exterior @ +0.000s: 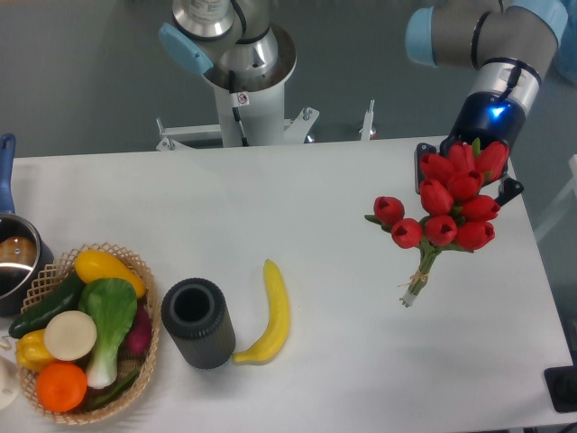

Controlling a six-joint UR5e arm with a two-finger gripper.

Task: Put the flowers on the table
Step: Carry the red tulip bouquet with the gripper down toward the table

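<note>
There is one bunch of flowers [446, 203] with about nine red buds, one banana [273, 314], one black cylinder [197, 322] and one basket [133, 262]. In the basket I count one orange [61, 386], one white round thing [70, 335], one cucumber [47, 304] and two yellow vegetables. One pot [13, 253] is at the left edge.

Bare table [361, 361] right of banana [273, 316]

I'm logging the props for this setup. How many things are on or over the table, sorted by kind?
Flowers, a bunch of red tulips up in the gripper: 1
Banana: 1
Dark cylindrical cup: 1
Wicker basket of vegetables and fruit: 1
Pot at the left edge: 1
White cup or jug at the left edge: 1
Total: at least 6 on or over the white table
</note>
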